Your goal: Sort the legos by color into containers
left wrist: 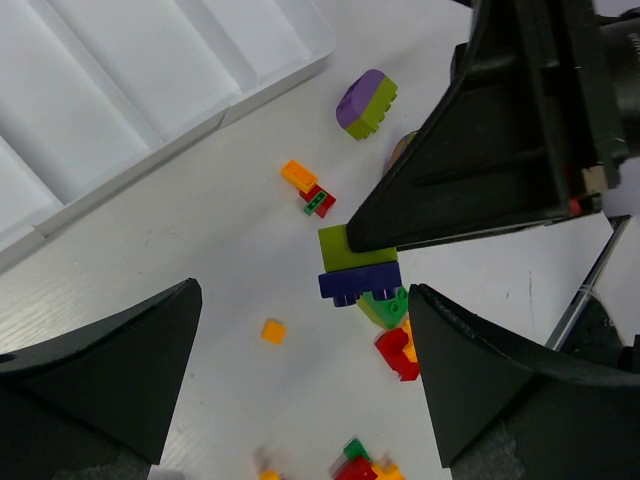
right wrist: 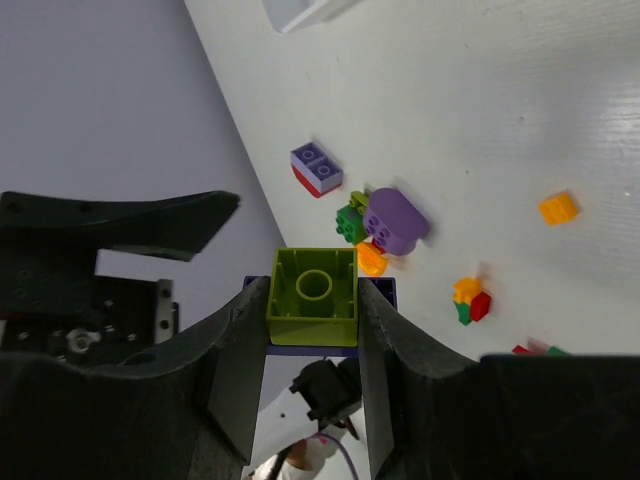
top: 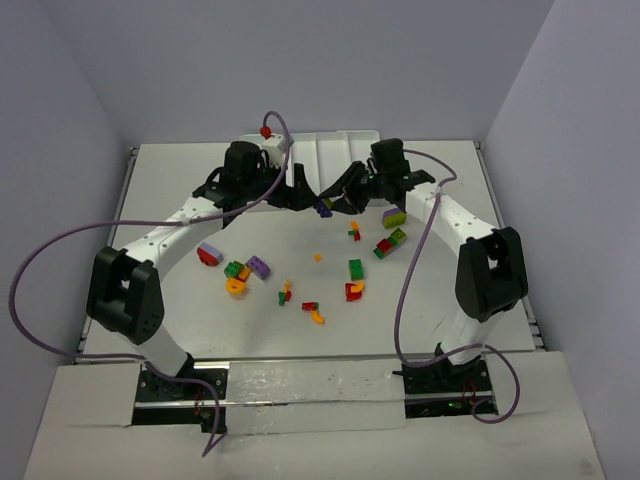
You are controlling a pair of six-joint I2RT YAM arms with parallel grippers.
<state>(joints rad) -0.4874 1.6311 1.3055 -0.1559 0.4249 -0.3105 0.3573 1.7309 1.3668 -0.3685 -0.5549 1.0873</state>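
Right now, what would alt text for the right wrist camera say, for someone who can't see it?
The right gripper clamps a lime green brick, joined to a dark purple brick, between its black fingers. Beyond it, small loose bricks lie scattered on the white table.

Robotics lab test cell, pretty sure, not anybody's home.
Left arm and right arm bolted to a white table, blank walls boxing it in, purple cable looping loose.
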